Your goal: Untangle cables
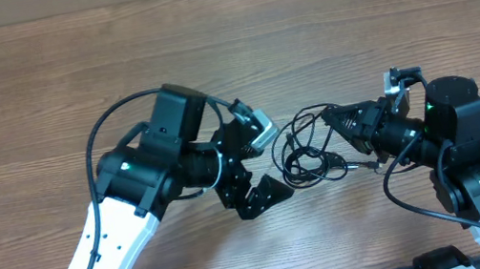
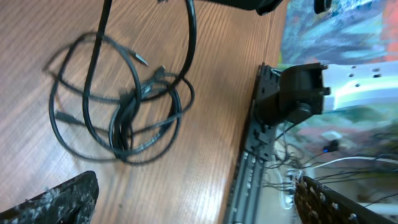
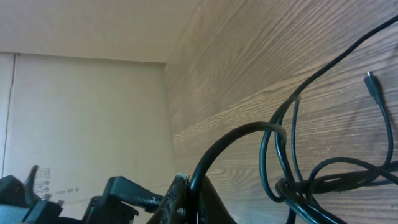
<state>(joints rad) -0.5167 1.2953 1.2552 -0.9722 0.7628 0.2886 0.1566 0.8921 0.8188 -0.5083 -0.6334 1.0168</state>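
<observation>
Tangled cables [image 2: 124,118] hang over the middle of the table [image 1: 206,43]. The right gripper [image 1: 330,120], clamped on one strand, holds it raised, apparently to anchor the bundle. The left gripper [image 1: 264,163], spread wide and empty beside the knot, seems poised for another loop.

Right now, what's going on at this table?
Cable untangling. The right arm has its jaws shut on one strand of the cables, near the bundle's right side. The rest is a looped tangle hanging above the wooden table. The left arm sits just left of the bundle with its jaws wide open, holding nothing. The tangle is not yet undone.
</observation>
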